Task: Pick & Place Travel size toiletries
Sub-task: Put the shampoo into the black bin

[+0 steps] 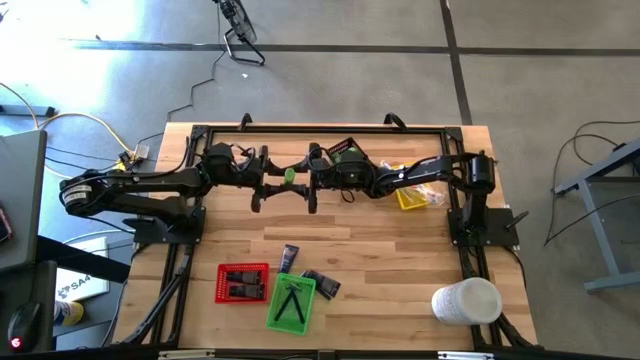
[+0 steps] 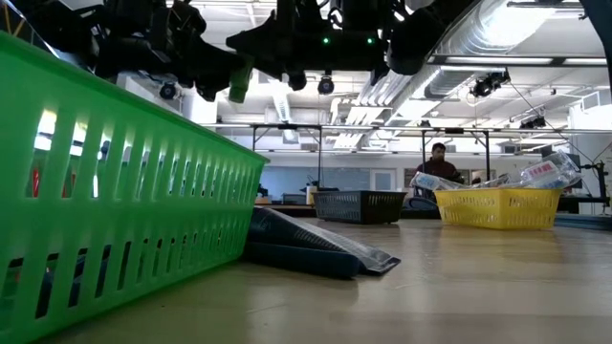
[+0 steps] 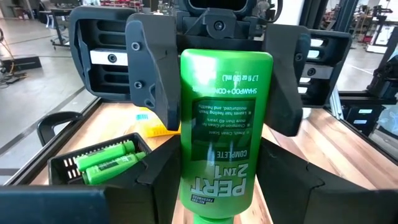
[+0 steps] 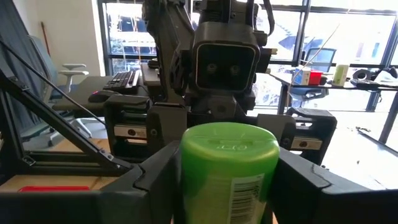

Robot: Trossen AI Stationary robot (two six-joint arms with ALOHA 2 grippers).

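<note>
Both grippers meet mid-air over the table's 12 o'clock half: your left gripper clamps the green bottle while your right gripper closes around its base. Release left only once right grips firmly.

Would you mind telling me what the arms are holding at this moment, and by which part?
The left pincer grips the green shampoo bottle near its cap end; the right pincer brackets its other end.

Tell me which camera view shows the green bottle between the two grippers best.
The left wrist view: the green bottle fills it, with its printed label readable. The right wrist view shows only its base end. In the high view it is a small green spot; in the low view, a sliver.
</note>
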